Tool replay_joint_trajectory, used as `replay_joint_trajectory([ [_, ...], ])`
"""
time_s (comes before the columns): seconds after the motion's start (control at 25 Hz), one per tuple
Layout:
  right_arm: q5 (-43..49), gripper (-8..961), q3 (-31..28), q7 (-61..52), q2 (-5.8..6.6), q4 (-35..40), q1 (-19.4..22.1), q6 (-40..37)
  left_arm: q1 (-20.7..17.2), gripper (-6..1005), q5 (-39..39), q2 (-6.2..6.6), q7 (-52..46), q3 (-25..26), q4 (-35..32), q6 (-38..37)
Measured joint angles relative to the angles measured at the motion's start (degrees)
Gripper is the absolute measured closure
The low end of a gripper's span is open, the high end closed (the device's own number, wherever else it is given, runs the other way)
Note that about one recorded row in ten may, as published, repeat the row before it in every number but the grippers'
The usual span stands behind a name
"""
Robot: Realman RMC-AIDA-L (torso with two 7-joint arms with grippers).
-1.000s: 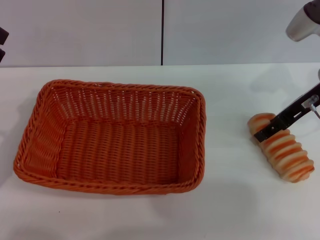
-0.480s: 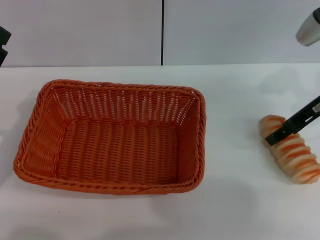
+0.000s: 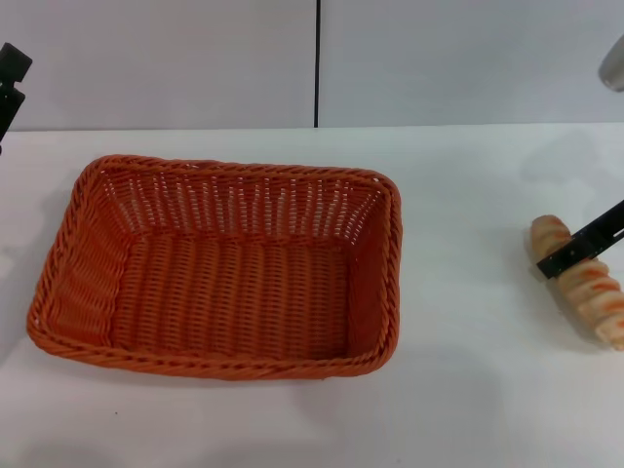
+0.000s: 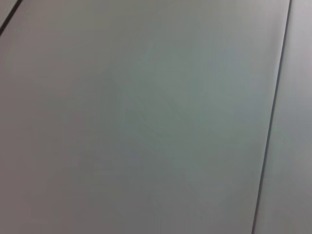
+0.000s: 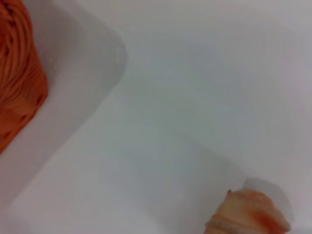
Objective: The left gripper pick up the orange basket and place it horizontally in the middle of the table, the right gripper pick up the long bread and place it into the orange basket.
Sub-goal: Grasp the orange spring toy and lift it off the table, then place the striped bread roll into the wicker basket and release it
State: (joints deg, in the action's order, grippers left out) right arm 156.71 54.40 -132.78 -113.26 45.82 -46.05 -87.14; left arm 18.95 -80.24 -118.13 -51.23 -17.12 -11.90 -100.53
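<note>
Head view first: the orange basket [image 3: 219, 268] sits on the white table [image 3: 468, 400], lying with its long side across my view, left of centre, its open side up with nothing in it. Its braided rim runs all the way round and its woven sides slope down to a flat bottom.

Well apart from it, near the table's right edge, lies the long bread [image 3: 582, 283], angled so that one end points toward the back and the other runs off toward the right border. My right gripper [image 3: 583, 248] is there: a thin black finger bar crosses over the loaf near its far end, slanting up toward the right, with a bit of grey housing showing at the top right corner. I see only that one bar, so I cannot tell whether the fingers are spread or pressed together, nor whether the bar touches the bread or only passes in front of it.

My left gripper [image 3: 10, 80] is up at the far left edge, above and behind the basket's left corner, apart from it. Only a dark blocky piece of it shows, and I cannot tell how its fingers stand.

From my right wrist, one rounded striped end of the bread [image 5: 248, 214] shows on the white surface, with a curved part of the basket's wall [image 5: 19, 73] farther off. My left wrist sees only a plain grey panelled wall [image 4: 146, 117].
</note>
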Motion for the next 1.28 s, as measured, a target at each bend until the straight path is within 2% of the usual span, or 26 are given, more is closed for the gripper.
replay_joint_trajectory([
  [0.16, -0.24, 349, -0.76, -0.01, -0.64, 4.0, 1.73, -0.1, 0.04, 396, 0.0, -0.04, 0.0, -0.06, 0.03, 0.15],
  [0.44, -1.38, 439, -2.31, 0.43, -1.23, 6.15, 2.69, -0.49, -0.09, 396, 0.0, -0.08, 0.0, -0.1, 0.04, 0.18],
  [0.72, -9.38, 492, -3.97, 1.28, -0.72, 9.77, 5.62, -0.31, -0.27, 397, 0.0, -0.08, -0.07, -0.11, 0.03, 0.07],
  [0.92, -16.46, 526, -7.39, 1.62, -1.36, 16.95, 9.47, 0.74, -0.47, 397, 0.0, 0.03, -0.23, -0.1, 0.03, -0.21],
  [0.96, -22.07, 533, -8.59, 3.14, -1.78, 18.67, 10.84, 2.6, -0.48, 397, 0.0, 0.05, -0.22, -0.1, 0.03, -0.16],
  [1.0, -22.07, 539, -8.59, 3.14, -1.78, 18.67, 10.84, 2.6, -0.48, 397, 0.0, 0.05, -0.22, -0.1, 0.03, -0.16],
  [1.08, -30.23, 553, -9.12, 6.88, -2.34, 19.0, 11.99, 4.79, -0.33, 396, 0.0, 0.06, -0.18, -0.1, 0.03, 0.01],
  [1.16, -43.77, 568, -8.94, 16.32, -3.34, 15.94, 12.65, 6.2, -0.07, 396, 0.0, 0.07, -0.16, -0.1, 0.03, 0.03],
  [1.28, -54.86, 591, -7.15, 25.79, -4.0, 11.11, 11.97, 6.21, 0.0, 396, 0.0, 0.09, -0.16, -0.1, 0.03, -0.03],
])
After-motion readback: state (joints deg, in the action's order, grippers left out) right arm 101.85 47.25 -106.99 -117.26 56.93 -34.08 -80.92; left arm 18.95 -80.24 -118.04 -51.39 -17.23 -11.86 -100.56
